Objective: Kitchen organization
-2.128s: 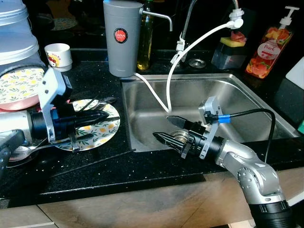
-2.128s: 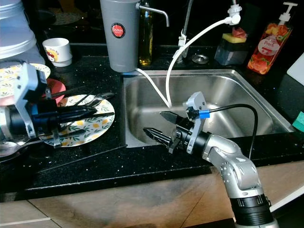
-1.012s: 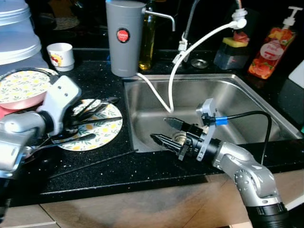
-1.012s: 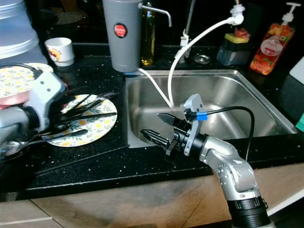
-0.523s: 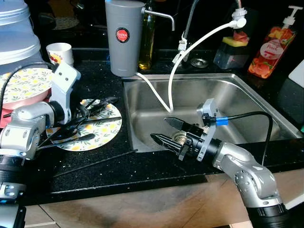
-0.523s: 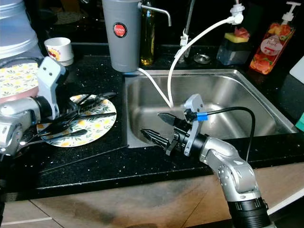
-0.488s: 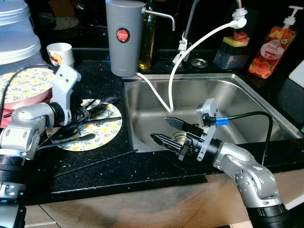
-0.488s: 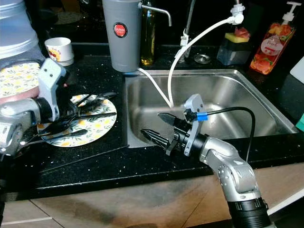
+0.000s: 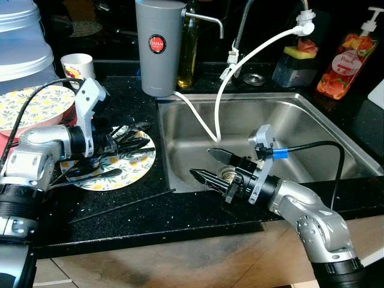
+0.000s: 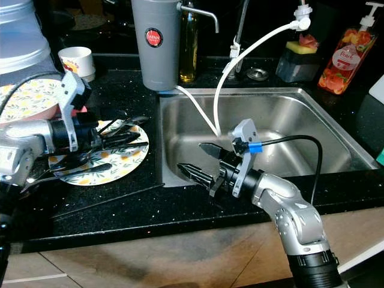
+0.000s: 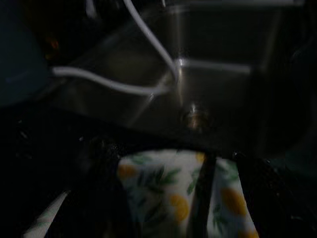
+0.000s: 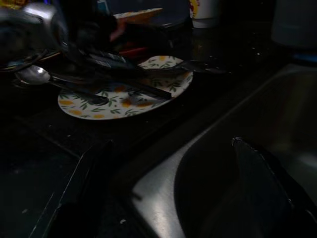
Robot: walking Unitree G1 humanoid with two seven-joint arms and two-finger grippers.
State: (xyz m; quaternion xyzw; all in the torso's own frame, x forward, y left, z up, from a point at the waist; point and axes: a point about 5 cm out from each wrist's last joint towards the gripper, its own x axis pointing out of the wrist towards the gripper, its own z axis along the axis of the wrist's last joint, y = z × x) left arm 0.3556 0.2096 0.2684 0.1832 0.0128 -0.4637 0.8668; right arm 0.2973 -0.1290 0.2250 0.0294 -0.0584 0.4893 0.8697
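Left gripper (image 9: 129,143) has swung down among utensils (image 9: 123,133) on the lemon-patterned plate (image 9: 133,170); grip undeterminable. Right gripper (image 9: 211,165) remains spread wide, empty, over the sink (image 9: 312,129). Grey dispenser (image 9: 158,45) reads "JAPAN".

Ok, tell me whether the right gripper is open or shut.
Open: the right gripper has its two black fingers spread apart over the sink, holding nothing.

Black countertop (image 9: 198,210) with floral plate (image 9: 135,171)
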